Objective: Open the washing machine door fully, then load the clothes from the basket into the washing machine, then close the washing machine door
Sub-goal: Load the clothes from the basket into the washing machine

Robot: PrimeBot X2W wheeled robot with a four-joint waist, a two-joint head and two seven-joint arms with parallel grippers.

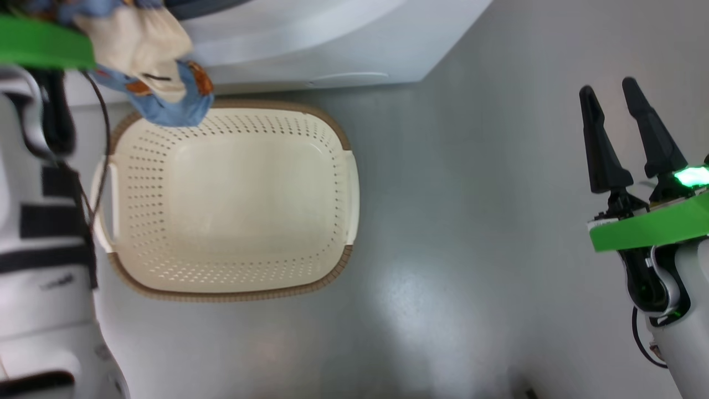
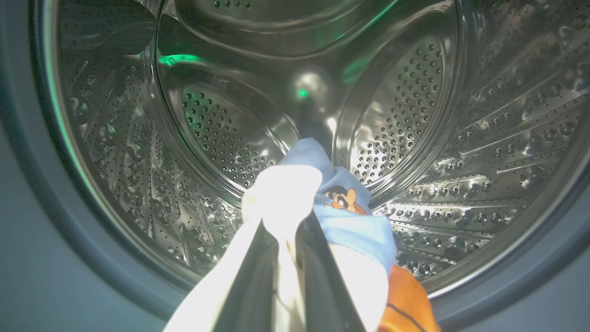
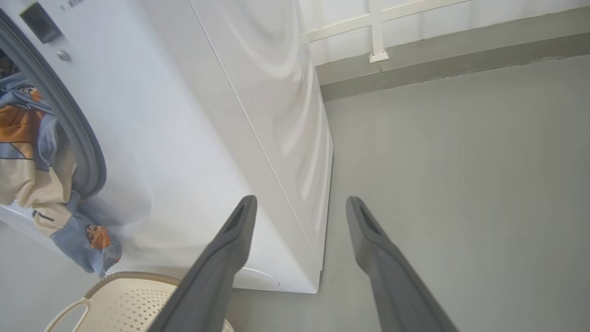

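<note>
My left gripper (image 2: 286,225) is shut on the clothes (image 2: 341,216), a bundle of cream, light-blue and orange fabric. It holds them at the mouth of the washing machine's (image 3: 184,138) steel drum (image 2: 461,138). In the head view the clothes (image 1: 149,61) hang above the far left rim of the basket (image 1: 232,293), whose inside is bare. In the right wrist view the clothes (image 3: 32,152) dangle in front of the grey gasket (image 3: 85,138). My right gripper (image 1: 615,94) is open and empty over the floor, to the right of the machine. The washing machine door is out of view.
Grey floor (image 1: 471,249) stretches between the basket and my right arm. The machine's white front (image 1: 332,55) stands just beyond the basket. A pale wall with a low ledge (image 3: 415,69) runs behind the machine's side.
</note>
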